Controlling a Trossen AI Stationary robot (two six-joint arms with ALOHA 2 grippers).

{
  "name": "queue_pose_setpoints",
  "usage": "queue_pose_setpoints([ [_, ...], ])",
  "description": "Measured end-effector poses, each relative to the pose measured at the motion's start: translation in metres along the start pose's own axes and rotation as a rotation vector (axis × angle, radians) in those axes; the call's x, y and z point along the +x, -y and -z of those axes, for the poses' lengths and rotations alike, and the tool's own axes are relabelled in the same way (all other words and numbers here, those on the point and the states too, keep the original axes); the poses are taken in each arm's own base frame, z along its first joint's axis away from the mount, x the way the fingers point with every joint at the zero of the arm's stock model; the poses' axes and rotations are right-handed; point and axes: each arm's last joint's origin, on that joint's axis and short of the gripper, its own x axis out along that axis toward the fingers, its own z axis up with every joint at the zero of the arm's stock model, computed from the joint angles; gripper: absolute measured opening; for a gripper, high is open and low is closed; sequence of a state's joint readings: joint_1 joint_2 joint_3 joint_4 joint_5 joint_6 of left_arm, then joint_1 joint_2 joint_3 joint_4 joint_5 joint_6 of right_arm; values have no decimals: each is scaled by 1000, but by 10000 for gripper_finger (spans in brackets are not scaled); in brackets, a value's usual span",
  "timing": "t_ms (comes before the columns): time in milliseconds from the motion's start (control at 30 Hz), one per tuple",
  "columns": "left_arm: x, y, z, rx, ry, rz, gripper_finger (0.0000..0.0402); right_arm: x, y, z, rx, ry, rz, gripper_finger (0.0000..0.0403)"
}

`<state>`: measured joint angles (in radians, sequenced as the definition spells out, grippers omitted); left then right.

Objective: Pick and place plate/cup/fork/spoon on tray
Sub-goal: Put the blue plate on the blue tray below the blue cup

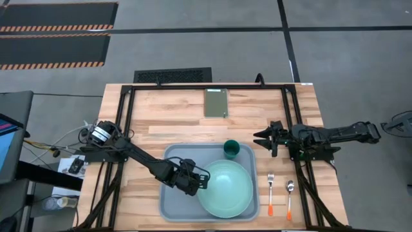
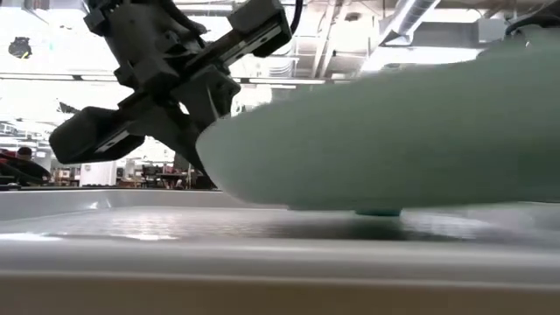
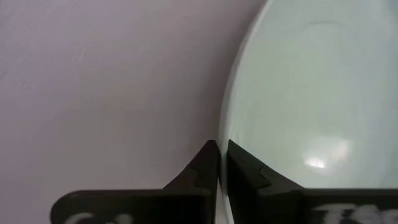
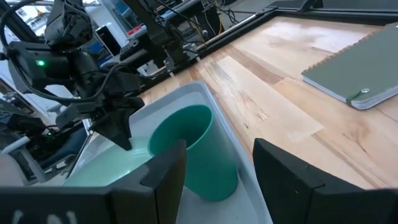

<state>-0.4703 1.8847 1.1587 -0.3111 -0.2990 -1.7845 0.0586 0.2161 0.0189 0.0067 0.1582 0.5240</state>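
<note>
Left claw (image 1: 205, 179) is seen clamped tight on the plate's (image 1: 226, 189) rim, fingers (image 3: 208, 167) pinched together, one each side of the rim. Plate is held just above the tray (image 1: 172, 154) floor, w/ the cup (image 1: 232, 149) standing in the tray's far corner by the plate. Right claw (image 1: 262, 138) is held above the table (image 1: 174, 109) just beside the cup, fingers apart, nothing gripped. Fork (image 1: 271, 193) & spoon (image 1: 290, 198) are laid side by side nr the table's front edge, outside the tray. Green notebook (image 1: 216, 102) sits by the far edge.
</note>
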Motion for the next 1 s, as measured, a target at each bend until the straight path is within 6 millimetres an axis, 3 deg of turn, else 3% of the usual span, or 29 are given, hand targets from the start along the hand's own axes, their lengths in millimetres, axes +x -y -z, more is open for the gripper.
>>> queue_pose_setpoints([
  [367,1,8,-4,6,8,67,54,0,0,0,0,0,0,214],
  [667,3,11,-13,23,27,80,70,0,0,0,0,-1,-1,214],
  [1000,6,12,-23,122,6,68,100,0,0,0,6,-2,-3,214],
])
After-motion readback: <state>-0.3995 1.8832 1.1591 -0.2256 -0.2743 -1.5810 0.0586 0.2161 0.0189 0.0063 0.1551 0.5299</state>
